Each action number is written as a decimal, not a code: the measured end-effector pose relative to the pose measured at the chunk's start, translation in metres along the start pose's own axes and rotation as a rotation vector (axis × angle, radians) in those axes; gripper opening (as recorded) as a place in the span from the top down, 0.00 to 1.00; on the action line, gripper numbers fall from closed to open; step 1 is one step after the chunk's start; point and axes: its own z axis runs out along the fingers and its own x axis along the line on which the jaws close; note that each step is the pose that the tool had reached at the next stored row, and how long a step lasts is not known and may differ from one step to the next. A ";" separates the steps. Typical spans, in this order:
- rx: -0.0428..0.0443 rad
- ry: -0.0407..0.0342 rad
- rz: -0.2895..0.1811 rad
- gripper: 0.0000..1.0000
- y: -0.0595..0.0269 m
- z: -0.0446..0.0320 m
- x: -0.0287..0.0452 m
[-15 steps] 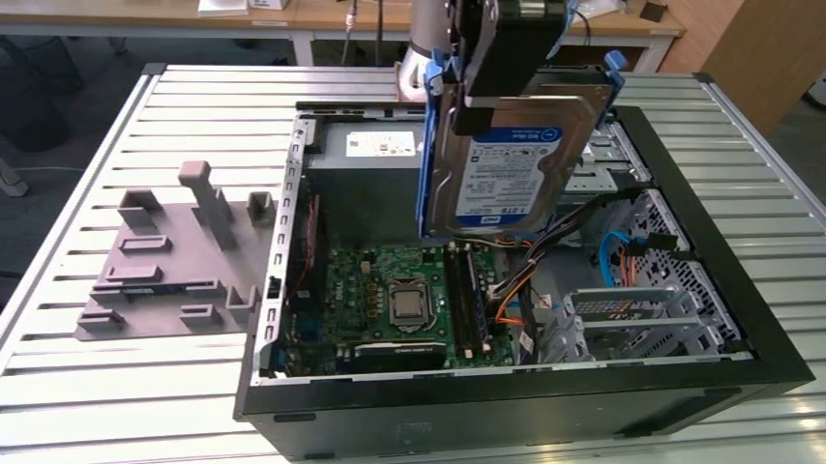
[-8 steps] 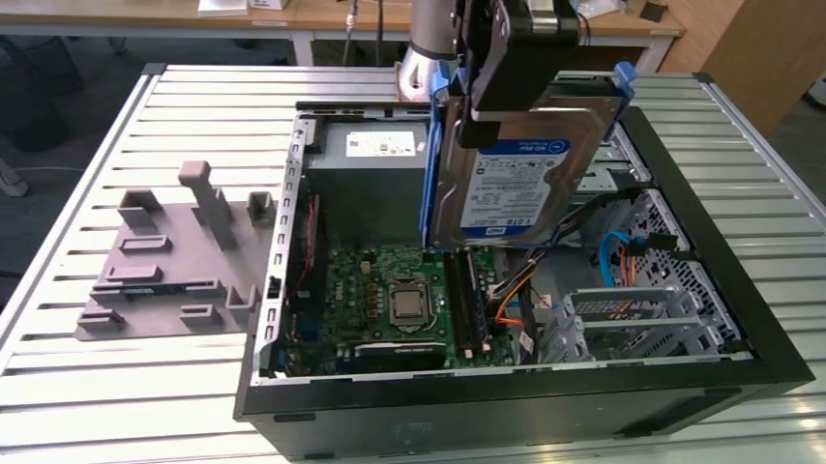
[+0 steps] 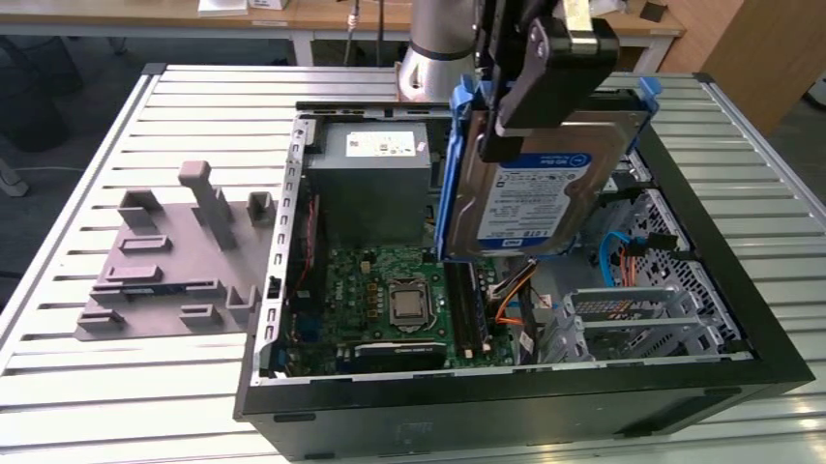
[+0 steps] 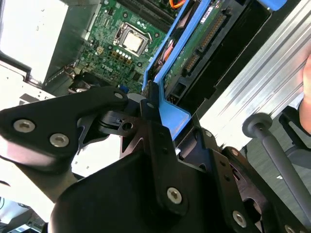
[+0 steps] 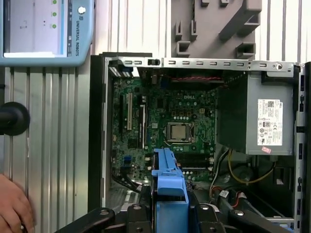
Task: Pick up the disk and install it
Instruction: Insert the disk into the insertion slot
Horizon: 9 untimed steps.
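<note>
Clearly the tool (image 3: pixel 514 130) pinches the disk (image 3: pixel 543 208) at its upper end, holding it upright above the open computer case (image 3: pixel 516 406) by the tabletop's (image 3: pixel 168 106) near edge. Installing well likely means squaring its blue rails (image 3: pixel 452 174) to the drive cage (image 3: pixel 622 314), clear of cables (image 3: pixel 520 282).

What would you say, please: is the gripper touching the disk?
Touching. In the exterior view the gripper is shut on the upper end of the disk and holds it above the computer case.

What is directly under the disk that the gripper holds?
The disk, clamped in the gripper, hangs over the open computer case: motherboard and orange cables show below. What lies behind it is covered.
</note>
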 end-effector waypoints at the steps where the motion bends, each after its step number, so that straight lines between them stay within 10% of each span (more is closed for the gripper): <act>1: -0.0001 0.0000 0.000 0.64 -0.0028 0.0003 0.0006; 9: -0.0004 0.0000 0.000 0.64 -0.0110 0.0027 0.0082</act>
